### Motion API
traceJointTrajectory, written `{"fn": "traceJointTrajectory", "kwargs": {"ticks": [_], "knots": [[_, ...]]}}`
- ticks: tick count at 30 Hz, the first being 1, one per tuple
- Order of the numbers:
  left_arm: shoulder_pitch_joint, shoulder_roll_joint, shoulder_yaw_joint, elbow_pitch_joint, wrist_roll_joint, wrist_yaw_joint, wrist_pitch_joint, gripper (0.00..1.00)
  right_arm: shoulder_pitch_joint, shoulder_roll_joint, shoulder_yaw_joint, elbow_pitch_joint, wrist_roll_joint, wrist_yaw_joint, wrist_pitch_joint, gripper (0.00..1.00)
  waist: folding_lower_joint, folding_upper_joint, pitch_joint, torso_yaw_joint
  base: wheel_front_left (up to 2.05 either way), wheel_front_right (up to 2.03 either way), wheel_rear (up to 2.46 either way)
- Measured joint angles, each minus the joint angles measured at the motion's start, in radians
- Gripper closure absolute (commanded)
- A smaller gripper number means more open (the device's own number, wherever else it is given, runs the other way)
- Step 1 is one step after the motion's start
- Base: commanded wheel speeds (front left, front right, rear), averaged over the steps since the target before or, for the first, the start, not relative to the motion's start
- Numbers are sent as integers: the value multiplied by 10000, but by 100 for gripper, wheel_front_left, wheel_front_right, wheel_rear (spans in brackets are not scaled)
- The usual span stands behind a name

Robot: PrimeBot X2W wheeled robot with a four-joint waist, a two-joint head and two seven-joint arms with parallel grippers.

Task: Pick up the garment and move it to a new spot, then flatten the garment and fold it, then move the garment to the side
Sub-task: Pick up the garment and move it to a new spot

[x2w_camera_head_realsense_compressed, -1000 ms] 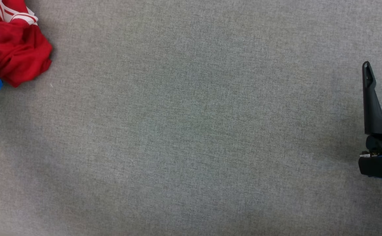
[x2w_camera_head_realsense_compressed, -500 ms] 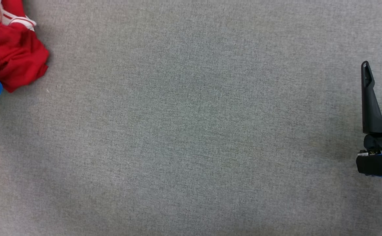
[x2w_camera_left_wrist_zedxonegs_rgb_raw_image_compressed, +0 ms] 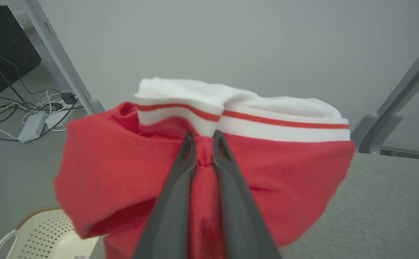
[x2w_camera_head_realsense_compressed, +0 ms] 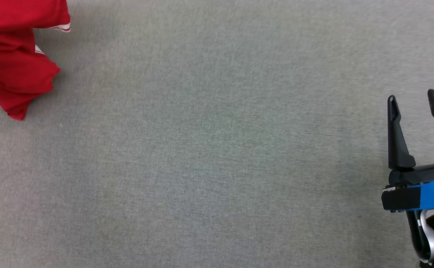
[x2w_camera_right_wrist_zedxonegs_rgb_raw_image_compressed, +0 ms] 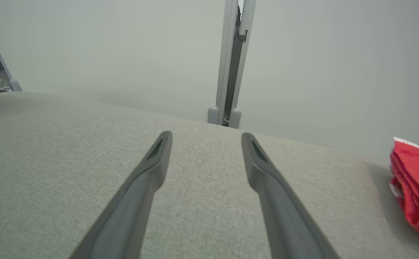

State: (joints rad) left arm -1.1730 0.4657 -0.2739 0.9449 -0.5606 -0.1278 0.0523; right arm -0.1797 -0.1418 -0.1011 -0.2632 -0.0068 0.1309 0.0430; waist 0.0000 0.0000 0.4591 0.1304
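My left gripper (x2w_camera_left_wrist_zedxonegs_rgb_raw_image_compressed: 202, 138) is clamped on a bunched fold of the soft red knit garment with its white, red-striped ribbed band (x2w_camera_left_wrist_zedxonegs_rgb_raw_image_compressed: 285, 169). The garment hangs crumpled at the far-left corner of the grey cloth-covered table (x2w_camera_head_realsense_compressed: 217, 149). It looks light and limp, so I judge the firmer ribbed band the better hold for spreading. My right gripper (x2w_camera_head_realsense_compressed: 412, 100) hovers open by the right edge.
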Motion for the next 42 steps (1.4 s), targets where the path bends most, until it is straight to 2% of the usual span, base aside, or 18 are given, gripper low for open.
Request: {"fn": "traceJointTrajectory", "kwargs": {"ticks": [8,14,17,28,32,37,42], "knots": [[-556,-59,-930,-1801,186,0,-25,100,319,420,-73,669,125,0,-539,0,-1,0,-915,-816,0,0,0],[-775,-336,-1574,-3271,232,0,249,100,553,702,-50,1133,257,0,-880,0,-1,0,-1473,-1636,0,0,0],[-817,-648,-1829,-3781,247,2,401,100,575,779,6,1360,299,0,-1024,0,-1,0,-1712,-2107,0,0,0],[-823,-2357,-3254,-4987,155,0,934,100,685,878,8,1837,562,0,-1409,0,-1,0,-2137,-3626,0,0,0],[-273,-2614,-3662,-5143,63,0,857,100,673,888,73,2015,794,0,-1528,0,0,0,-2059,-3823,0,0,0],[950,-2959,-4071,-5367,-86,44,508,100,666,894,-21,2138,872,0,-1639,0,0,0,-2038,-3730,0,0,0],[2562,-3227,-4322,-5473,-345,359,15,100,675,899,-63,2174,871,0,-1664,0,0,0,-2073,-3482,0,0,0]]}}
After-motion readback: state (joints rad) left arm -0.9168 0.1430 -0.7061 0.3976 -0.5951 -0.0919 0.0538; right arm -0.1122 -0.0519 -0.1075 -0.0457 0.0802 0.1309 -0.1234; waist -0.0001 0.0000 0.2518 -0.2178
